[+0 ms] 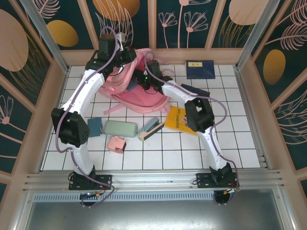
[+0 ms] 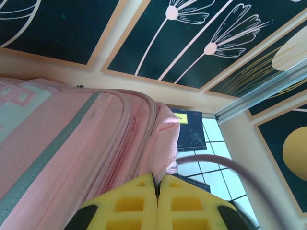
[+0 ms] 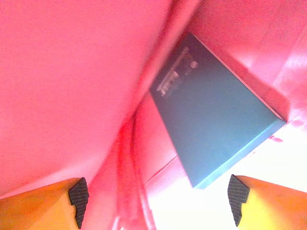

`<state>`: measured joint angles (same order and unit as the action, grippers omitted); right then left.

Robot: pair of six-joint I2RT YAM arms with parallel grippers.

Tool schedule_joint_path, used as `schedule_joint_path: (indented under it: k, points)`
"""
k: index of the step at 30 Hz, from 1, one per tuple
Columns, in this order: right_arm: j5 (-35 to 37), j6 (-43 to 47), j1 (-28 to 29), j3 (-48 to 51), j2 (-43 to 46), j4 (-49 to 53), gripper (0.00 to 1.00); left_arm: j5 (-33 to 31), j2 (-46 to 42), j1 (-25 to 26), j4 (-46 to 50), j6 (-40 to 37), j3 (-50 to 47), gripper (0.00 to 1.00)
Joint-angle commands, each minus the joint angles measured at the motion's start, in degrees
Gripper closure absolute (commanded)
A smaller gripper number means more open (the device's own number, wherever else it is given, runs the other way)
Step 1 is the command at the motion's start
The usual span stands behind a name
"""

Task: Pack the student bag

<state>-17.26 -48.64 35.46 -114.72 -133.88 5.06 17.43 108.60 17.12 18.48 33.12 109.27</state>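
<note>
Nearest us on the tiled table (image 1: 192,153) lie a small pink box (image 1: 116,143), a pale green case (image 1: 121,128) and a yellow book (image 1: 176,120), all loose and waiting. Beyond them, mid-table, sits the student bag (image 1: 139,98), slumped with its mouth toward the right arm. The right gripper (image 3: 158,201) is inside that mouth, its fingers spread wide and holding nothing, with a blue book (image 3: 211,120) lying on the lining just ahead of it. At the bag's far upper edge the left gripper (image 2: 157,203) has its yellow fingers pressed together, and we read the pink fabric running down into the seam between them as a pinch on the rim. We judge the bag light but floppy: the cloth will sag and fold wherever it is unsupported, so the stitched rim by the zip is the place to hold it, lifted enough to keep the opening wide. Farthest off, near the back wall, lies a dark blue book (image 1: 200,68).
</note>
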Motion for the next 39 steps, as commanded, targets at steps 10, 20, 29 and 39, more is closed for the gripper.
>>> schedule_joint_path:
  k: [10,20,29,39]
  points:
    - [26.53,8.26,-1.59,46.08,43.38,8.22,0.29,-4.40,-0.03,-1.04,-2.39,0.61,-4.95,1.00]
    - [24.69,0.10,-15.15,77.15,72.32,18.14,0.26,-3.92,0.69,3.07,-2.89,-0.19,-12.21,1.00]
    - [12.30,1.95,-25.57,89.22,76.42,11.75,0.26,-3.68,4.20,6.69,1.35,-3.49,-12.18,0.95]
    - [8.66,4.76,-30.15,92.38,77.30,7.21,0.26,1.42,2.59,14.08,2.17,-4.72,-15.22,0.46]
